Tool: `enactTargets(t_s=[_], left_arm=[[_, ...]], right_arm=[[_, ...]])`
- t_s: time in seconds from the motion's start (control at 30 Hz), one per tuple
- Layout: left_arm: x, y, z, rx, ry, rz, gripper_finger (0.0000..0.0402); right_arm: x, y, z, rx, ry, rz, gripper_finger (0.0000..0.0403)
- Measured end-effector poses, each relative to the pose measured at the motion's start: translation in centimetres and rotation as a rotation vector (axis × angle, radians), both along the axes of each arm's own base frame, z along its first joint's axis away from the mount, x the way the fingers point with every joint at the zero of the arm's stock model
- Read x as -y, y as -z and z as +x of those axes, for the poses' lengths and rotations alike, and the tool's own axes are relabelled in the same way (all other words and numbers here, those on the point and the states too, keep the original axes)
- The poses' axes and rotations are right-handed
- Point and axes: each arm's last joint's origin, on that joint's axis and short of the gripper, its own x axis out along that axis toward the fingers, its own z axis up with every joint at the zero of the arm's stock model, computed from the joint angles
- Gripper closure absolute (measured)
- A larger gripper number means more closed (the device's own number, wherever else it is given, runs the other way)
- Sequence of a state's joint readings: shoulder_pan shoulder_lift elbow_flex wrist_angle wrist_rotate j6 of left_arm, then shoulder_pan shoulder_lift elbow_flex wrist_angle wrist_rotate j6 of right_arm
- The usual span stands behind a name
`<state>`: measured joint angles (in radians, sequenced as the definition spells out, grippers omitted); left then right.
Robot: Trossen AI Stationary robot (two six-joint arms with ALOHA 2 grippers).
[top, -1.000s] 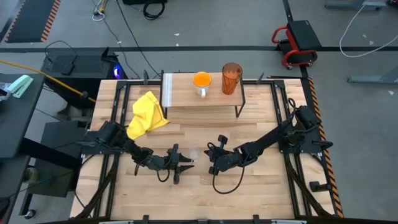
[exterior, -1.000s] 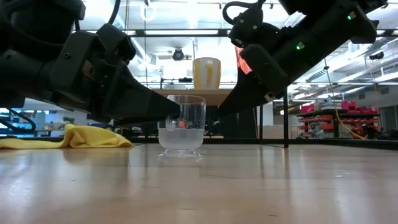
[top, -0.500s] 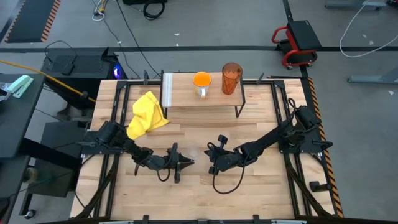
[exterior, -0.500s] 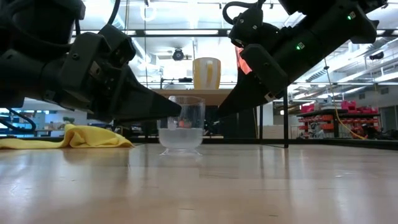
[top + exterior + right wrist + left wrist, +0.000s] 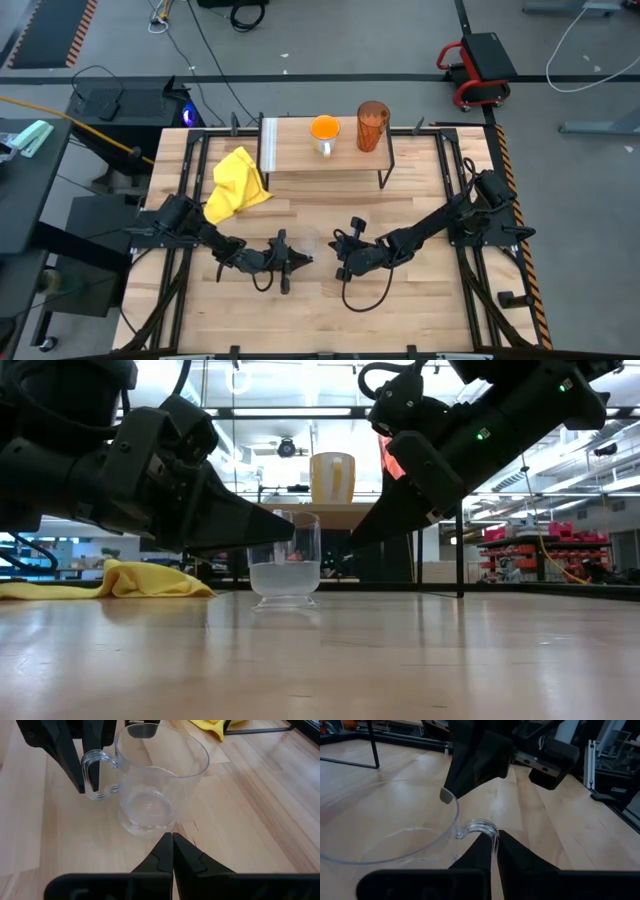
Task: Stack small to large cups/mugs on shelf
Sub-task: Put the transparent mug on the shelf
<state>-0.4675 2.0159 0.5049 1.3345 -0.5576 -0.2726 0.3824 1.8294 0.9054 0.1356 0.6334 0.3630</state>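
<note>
A small clear glass cup (image 5: 152, 785) stands by its foot on the tabletop at the near middle, its handle turned toward the table's left. My left gripper (image 5: 493, 837) is shut on that handle. My right gripper (image 5: 170, 837) is shut, its tip just short of the cup's upper side on the opposite side and not touching it. The orange mug (image 5: 325, 130) and the amber tumbler (image 5: 372, 125) stand upright on the shelf (image 5: 330, 165) at the far middle. My left gripper pinches the cup's clear loop handle (image 5: 482, 826) between its two fingers, one on each flat side of the loop (image 5: 95, 772). The fingers (image 5: 80, 767) come nearly level from the table's left. The cup stays upright with its foot (image 5: 285, 600) on the table.
A yellow cloth (image 5: 235, 185) lies crumpled at the left, by the shelf's ribbed end. The shelf's thin black legs (image 5: 383, 178) stand on the tabletop between the cup and the shelf board. Bare wood lies along the near edge.
My left gripper has shut on the cup's handle, its fingers closing from partly open. The cup has shifted a little toward the table's left and stays upright.
</note>
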Motion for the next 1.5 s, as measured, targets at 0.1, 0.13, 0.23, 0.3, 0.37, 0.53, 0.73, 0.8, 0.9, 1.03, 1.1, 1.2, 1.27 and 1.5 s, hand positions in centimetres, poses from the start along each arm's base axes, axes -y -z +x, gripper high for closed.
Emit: enactTargets(t_s=[0.1, 0.13, 0.23, 0.3, 0.37, 0.53, 0.73, 0.8, 0.9, 1.03, 1.1, 1.2, 1.27, 1.5], left_arm=[[0.0, 0.0, 0.0, -0.001, 0.002, 0.008, 0.0384], [0.0, 0.0, 0.0, -0.002, 0.002, 0.008, 0.0384], [0.0, 0.0, 0.0, -0.006, 0.005, 0.019, 0.0384], [0.0, 0.0, 0.0, -0.014, 0.008, 0.028, 0.0384], [0.0, -0.3, -0.1, -0.028, 0.009, 0.034, 0.0384], [-0.1, -2.0, -0.3, -0.060, 0.011, 0.056, 0.0384], [-0.9, -6.1, -0.9, -0.062, 0.008, 0.126, 0.0384], [-1.5, -7.5, -1.3, -0.063, -0.004, 0.145, 0.0384], [-2.8, -9.3, -1.9, -0.075, -0.037, 0.153, 0.0384], [-4.9, -11.3, -2.8, -0.101, -0.092, 0.190, 0.0384], [-5.9, -12.2, -3.2, -0.099, -0.104, 0.211, 0.0384], [-7.4, -13.6, -3.8, -0.075, -0.070, 0.227, 0.0384], [-8.4, -14.2, -4.1, -0.063, -0.056, 0.228, 0.0384], [-12.6, -15.7, -5.1, -0.048, -0.081, 0.225, 0.0384]], right_arm=[[0.0, 0.0, -0.1, -0.007, -0.001, -0.003, 0.0396], [-0.1, 0.1, -0.1, -0.013, -0.004, -0.005, 0.0396], [-0.5, 0.2, -0.3, -0.023, -0.016, -0.009, 0.0396], [-0.8, 0.2, -0.5, -0.028, -0.027, -0.011, 0.0398], [-1.3, 0.2, -0.7, -0.030, -0.040, -0.011, 0.0400], [-2.3, 0.2, -1.2, -0.029, -0.069, -0.006, 0.0400], [-3.0, 0.4, -1.6, -0.042, -0.081, -0.002, 0.0400], [-3.0, 0.5, -1.7, -0.053, -0.072, -0.005, 0.0400], [-2.9, 0.6, -1.9, -0.066, -0.055, -0.005, 0.0400], [-3.0, 0.6, -2.0, -0.068, -0.058, -0.005, 0.0400], [-3.2, 0.6, -2.1, -0.069, -0.065, -0.005, 0.0401], [-3.5, 0.6, -2.2, -0.070, -0.074, -0.005, 0.0401], [-3.7, 0.6, -2.3, -0.068, -0.075, 0.000, 0.0400], [-4.0, 0.7, -2.5, -0.072, -0.084, -0.002, 0.0401]])
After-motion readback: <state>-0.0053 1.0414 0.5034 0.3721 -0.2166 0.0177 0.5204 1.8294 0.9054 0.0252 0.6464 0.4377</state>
